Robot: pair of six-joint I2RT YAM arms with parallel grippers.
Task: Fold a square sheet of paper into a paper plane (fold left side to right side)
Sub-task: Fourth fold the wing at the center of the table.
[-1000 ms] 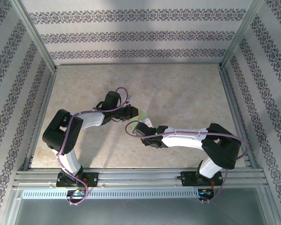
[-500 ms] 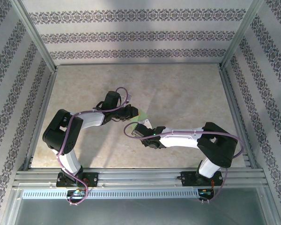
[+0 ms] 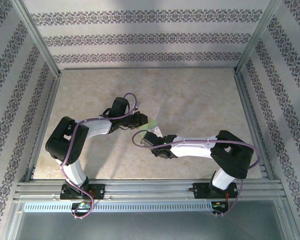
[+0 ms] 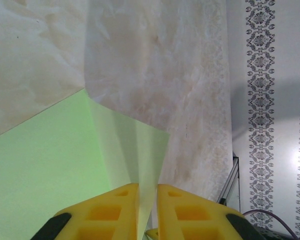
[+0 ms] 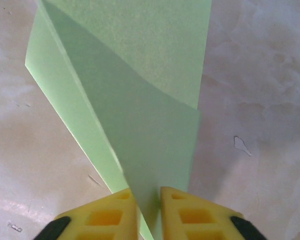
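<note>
The square sheet of paper (image 3: 153, 120) is pale green and shows as a small sliver between the two wrists at the middle of the table. My left gripper (image 4: 147, 186) is shut on a raised edge of the sheet (image 4: 50, 165), which spreads flat to the left of its yellow fingers (image 4: 105, 207). My right gripper (image 5: 147, 190) is shut on a lifted flap of the sheet (image 5: 140, 100); that flap stands up over a lower layer lying on the table. From above, the left gripper (image 3: 142, 120) and the right gripper (image 3: 151, 134) sit close together.
The beige marbled table (image 3: 190, 95) stretches free behind and to both sides of the arms. Aluminium posts and a rail (image 3: 140, 190) frame it, with patterned walls (image 3: 140, 37) all round. A purple cable (image 3: 137, 137) loops beside the right wrist.
The right arm has shifted slightly left and its elbow has dropped a little, then held still. The left arm has stayed where it was.
</note>
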